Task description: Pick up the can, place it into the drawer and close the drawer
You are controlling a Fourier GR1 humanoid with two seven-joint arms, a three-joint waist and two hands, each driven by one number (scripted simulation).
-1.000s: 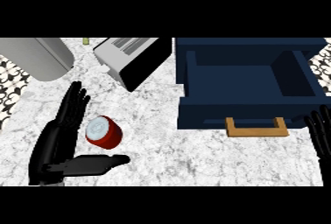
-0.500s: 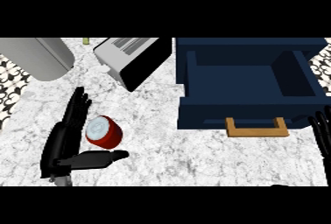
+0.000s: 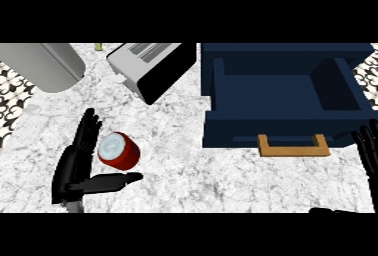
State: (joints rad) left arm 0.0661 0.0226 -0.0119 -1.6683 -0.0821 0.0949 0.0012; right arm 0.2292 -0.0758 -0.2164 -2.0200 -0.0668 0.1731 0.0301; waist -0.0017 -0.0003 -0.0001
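While the can [image 3: 118, 149] sits on the table [image 3: 192, 175], well left of the open drawer [image 3: 284, 90], left robot hand [image 3: 77, 167] flanks it, fingers straight, thumb below, nothing grasped yet. Right robot hand [image 3: 367, 147] rests released at right edge. Rec.: curl fingers & thumb round can's sides before lifting.

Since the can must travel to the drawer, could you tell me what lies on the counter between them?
In the head view, only bare marble counter lies between the red can and the open blue drawer; the toaster sits farther back.
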